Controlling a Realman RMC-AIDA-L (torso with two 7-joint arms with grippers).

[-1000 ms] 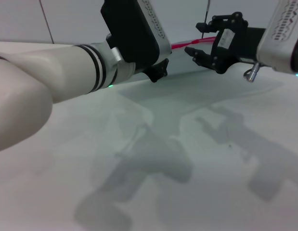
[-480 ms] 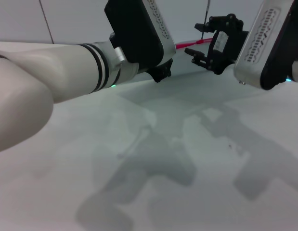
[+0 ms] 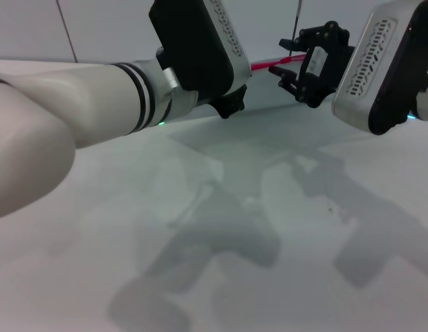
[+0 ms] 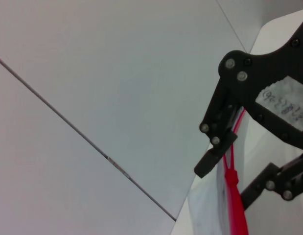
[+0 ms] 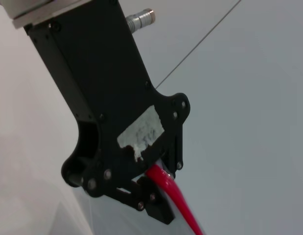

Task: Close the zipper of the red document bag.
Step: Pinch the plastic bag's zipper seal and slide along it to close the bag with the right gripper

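Note:
The red document bag (image 3: 269, 131) hangs from my left gripper, translucent and pale. Its zipper (image 3: 261, 66) runs as a thin red strip between my grippers. My left gripper (image 3: 231, 100) is at the strip's left part. In the right wrist view the left gripper (image 5: 153, 193) is shut on the zipper (image 5: 178, 198). My right gripper (image 3: 286, 59) hangs open at the strip further right. In the left wrist view the right gripper (image 4: 232, 183) has a finger on each side of the zipper (image 4: 238, 218), with a red pull tab (image 4: 231, 176) in the gap.
The white table (image 3: 200, 277) spreads toward me, crossed by both arms' shadows. A pale wall (image 3: 103, 28) stands close behind the table's far edge. My bulky left forearm (image 3: 75, 104) covers the left of the head view.
My right arm has swung, its gripper staying at the red strip. The left arm has hardly moved.

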